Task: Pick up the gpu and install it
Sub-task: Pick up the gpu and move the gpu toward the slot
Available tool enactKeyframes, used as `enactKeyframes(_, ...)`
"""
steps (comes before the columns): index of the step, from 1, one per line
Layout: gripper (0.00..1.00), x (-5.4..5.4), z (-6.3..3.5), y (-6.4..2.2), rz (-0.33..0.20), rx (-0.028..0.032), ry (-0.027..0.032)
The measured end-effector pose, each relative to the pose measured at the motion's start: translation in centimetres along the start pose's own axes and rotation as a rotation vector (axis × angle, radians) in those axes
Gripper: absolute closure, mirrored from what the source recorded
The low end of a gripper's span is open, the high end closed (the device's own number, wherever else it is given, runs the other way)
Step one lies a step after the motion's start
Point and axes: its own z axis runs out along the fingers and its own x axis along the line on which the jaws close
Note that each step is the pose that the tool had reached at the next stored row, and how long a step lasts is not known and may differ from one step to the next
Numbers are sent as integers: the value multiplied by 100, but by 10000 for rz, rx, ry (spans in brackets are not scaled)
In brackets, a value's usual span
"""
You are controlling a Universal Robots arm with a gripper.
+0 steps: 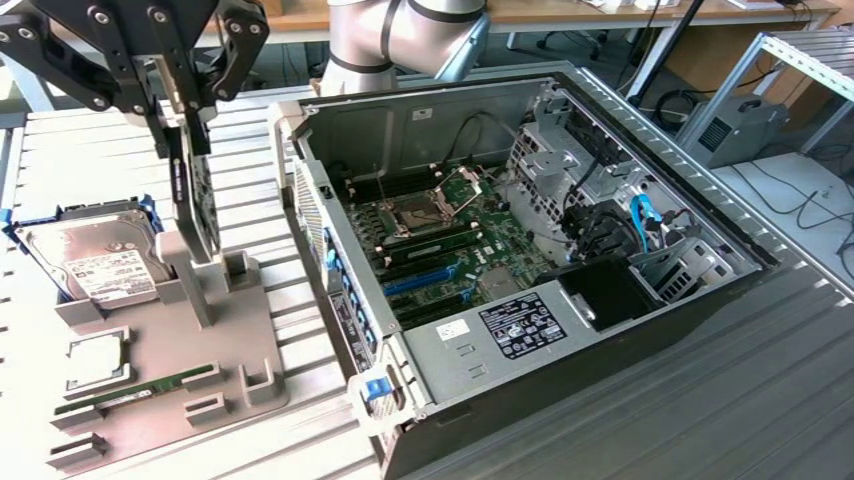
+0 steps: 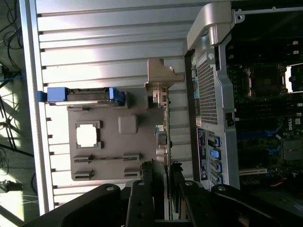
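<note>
The gpu (image 1: 200, 210) hangs from my gripper above the grey holder tray (image 1: 160, 350), at the exterior view's left. It is a thin black card. My gripper (image 1: 187, 135) comes down from above, its two fingers pressed against either face of the card's upper part. In the wrist view the gpu (image 2: 166, 123) runs edge-on, with its silvery end bracket (image 2: 161, 75) at the far end. There my gripper (image 2: 164, 182) clamps its near end. The card's lower edge is clear of the holder.
The open computer case (image 1: 307, 190) lies to the exterior view's right of the tray, with blue slots (image 1: 420, 280) on its motherboard. On the tray are a silver hard drive (image 1: 100, 260), a square chip (image 1: 94, 362) and a green memory stick (image 1: 140, 390). The case wall (image 2: 213, 118) stands close beside the card.
</note>
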Motion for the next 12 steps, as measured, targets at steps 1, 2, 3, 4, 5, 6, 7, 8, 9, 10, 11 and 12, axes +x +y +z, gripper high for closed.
enactKeyframes(1, 73, 0, -6, 0, -1, 0, 0)
enactKeyframes(2, 73, 0, -10, 0, 0, 0, 0)
enactKeyframes(3, 73, 0, -14, 1, 0, -1, 0)
enactKeyframes(4, 73, 0, -20, 1, 0, 0, 1)
enactKeyframes(5, 73, 0, -24, 1, 0, 0, 0)
enactKeyframes(6, 73, -1, -29, 1, 0, 0, 0)
enactKeyframes(7, 73, -1, -32, 2, 0, -1, -1)
enactKeyframes(8, 73, -1, -37, 2, 0, -1, 0)
enactKeyframes(9, 73, -1, -41, 2, 0, -1, 0)
enactKeyframes(10, 73, -1, -46, 2, -1, 0, 0)
enactKeyframes(11, 73, -1, -49, 2, 0, 0, 0)
enactKeyframes(12, 73, -1, -51, 3, 0, -1, 0)
